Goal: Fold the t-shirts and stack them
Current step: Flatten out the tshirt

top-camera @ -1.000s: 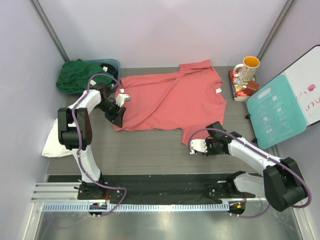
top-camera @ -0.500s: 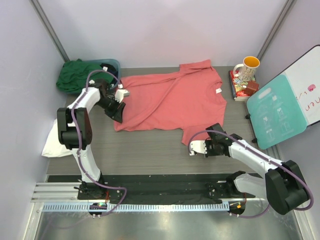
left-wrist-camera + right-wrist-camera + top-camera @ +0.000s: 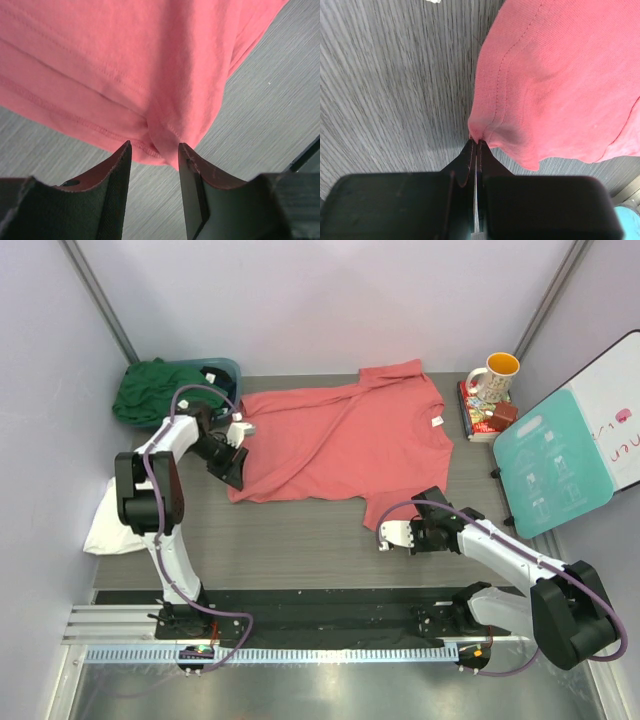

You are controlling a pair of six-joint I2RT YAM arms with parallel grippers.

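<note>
The coral-red t-shirt [image 3: 350, 445] lies spread across the middle of the table. My right gripper [image 3: 384, 532] is at its near sleeve and is shut on the hem; in the right wrist view the fingertips [image 3: 477, 141] pinch a small peak of coral cloth [image 3: 560, 90]. At the shirt's near-left corner my left gripper [image 3: 236, 478] is open, and the bunched corner [image 3: 160, 145] sits just at the gap between its tips [image 3: 154, 145]. The dark green t-shirt [image 3: 155, 390] is heaped over the teal tub [image 3: 228, 368]. The white t-shirt [image 3: 105, 525] lies at the table's left edge.
A yellow-lined mug [image 3: 495, 375] stands on a stack of books [image 3: 480, 412] at the back right. A teal board [image 3: 550, 462] and a whiteboard [image 3: 622, 410] lean at the right side. Pale lilac walls close in the left and the back.
My right gripper has shut on the sleeve hem. The left wrist has shifted slightly back and left, its jaws staying open by the corner.
</note>
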